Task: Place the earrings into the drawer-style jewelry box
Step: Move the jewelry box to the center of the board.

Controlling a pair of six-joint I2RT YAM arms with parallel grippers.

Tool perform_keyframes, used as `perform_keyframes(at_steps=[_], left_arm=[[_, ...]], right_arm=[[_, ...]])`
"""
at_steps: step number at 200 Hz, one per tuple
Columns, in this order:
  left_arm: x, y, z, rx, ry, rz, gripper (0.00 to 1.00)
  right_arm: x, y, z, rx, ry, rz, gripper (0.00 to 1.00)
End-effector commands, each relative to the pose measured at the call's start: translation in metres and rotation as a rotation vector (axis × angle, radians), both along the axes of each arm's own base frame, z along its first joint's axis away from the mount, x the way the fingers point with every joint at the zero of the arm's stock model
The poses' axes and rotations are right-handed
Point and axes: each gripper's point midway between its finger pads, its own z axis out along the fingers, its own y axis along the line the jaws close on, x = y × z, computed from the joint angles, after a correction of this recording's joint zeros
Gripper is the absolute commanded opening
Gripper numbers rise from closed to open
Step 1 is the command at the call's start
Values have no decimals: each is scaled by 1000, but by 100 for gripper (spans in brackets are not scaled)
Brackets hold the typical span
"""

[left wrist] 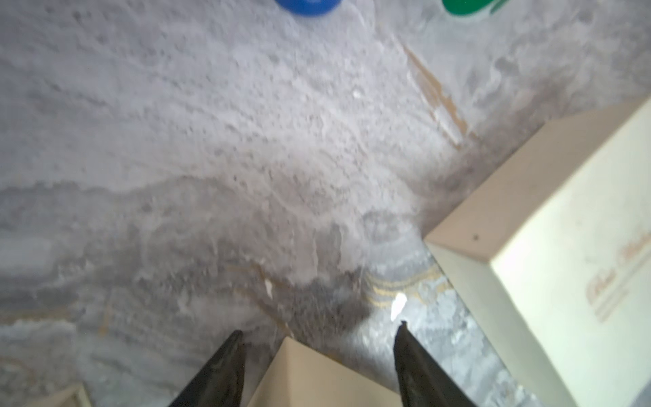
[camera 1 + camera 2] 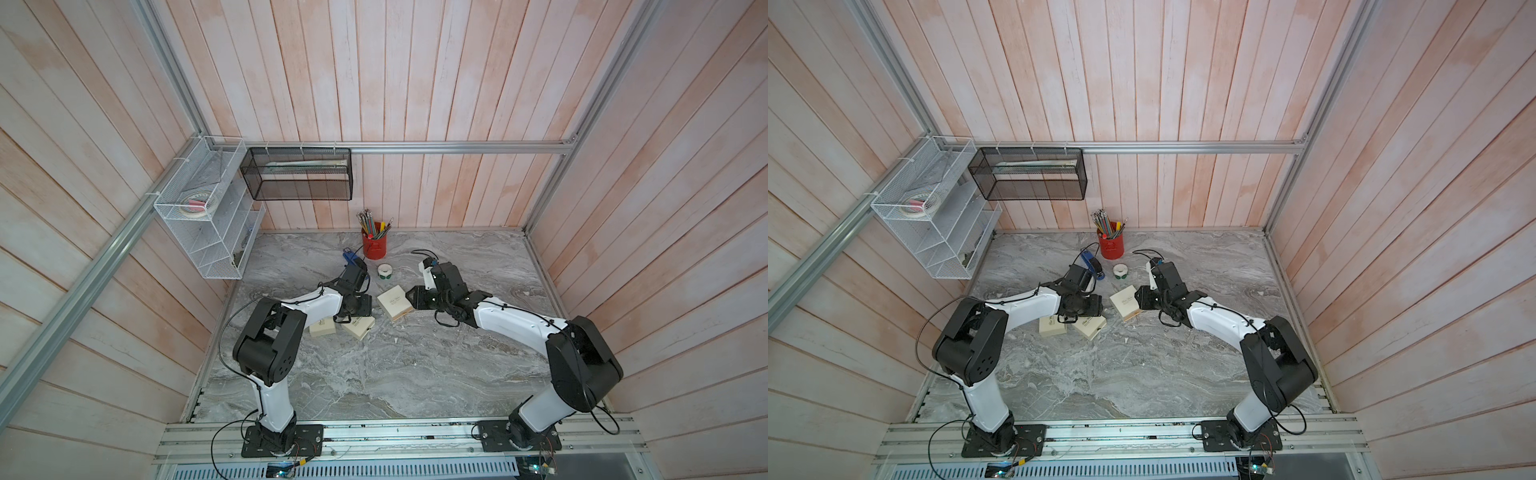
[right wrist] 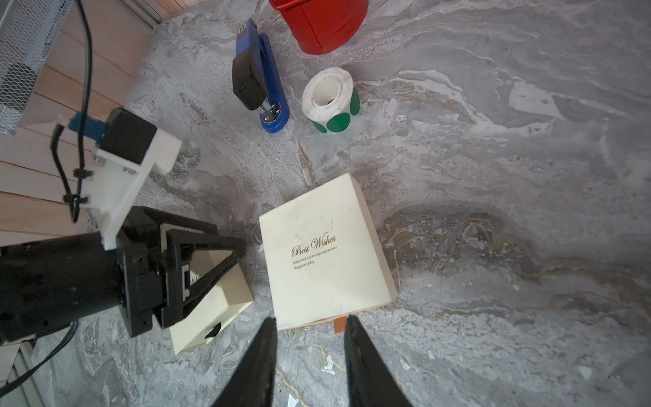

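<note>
I cannot make out the earrings in any view. The box (image 3: pixel 327 246) lies flat mid-tabletop (image 3: pixel 493 141), apparently closed. Its brown tab (image 3: pixel 340 324) faces the right pincer (image 3: pixel 310 322), whose jaws stand narrowly apart above the tab, not gripping it. I judge the box to be light, stiff card, prone to slide on the smooth top: pull by the tab and brace the sleeve. The left pincer (image 1: pixel 318 333) hangs half-wide, with another closed box between its fingers, just beside the box.
</note>
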Motion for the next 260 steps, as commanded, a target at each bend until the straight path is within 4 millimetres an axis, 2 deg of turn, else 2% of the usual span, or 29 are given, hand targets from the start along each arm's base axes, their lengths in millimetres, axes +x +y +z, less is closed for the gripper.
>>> perform_keyframes(at_steps=[1,14,28,40,66,79,96,118,165,202,230,260], left_arm=[[-25,-1,4,-37,43,20,69],[-36,1,7,-55,54,30,73],[-44,4,14,-74,50,37,87],[-50,4,21,-100,41,33,94],[-64,-4,34,-204,34,-1,96],[-72,-11,36,-264,38,-37,92],[-80,-10,32,-273,53,-47,87],[-84,-2,26,-252,68,-37,83],[-83,15,35,-263,29,5,68],[-86,25,27,-287,52,37,63],[-85,20,28,-323,51,18,60],[-85,21,19,-328,78,25,57]], right_arm=[[0,-3,4,-3,-19,2,34],[-3,-3,3,-4,-21,10,34],[-7,-2,1,-7,-25,29,34],[-13,1,1,-9,-31,61,34],[-38,16,0,-9,-49,189,34],[-54,22,-4,2,-42,260,34],[-71,29,-11,23,-15,339,33],[-84,36,-18,29,13,404,32],[-110,61,-29,17,34,550,28],[-112,74,-54,-21,92,599,33],[-111,81,-59,-24,92,640,37],[-110,85,-67,-53,100,678,35]])
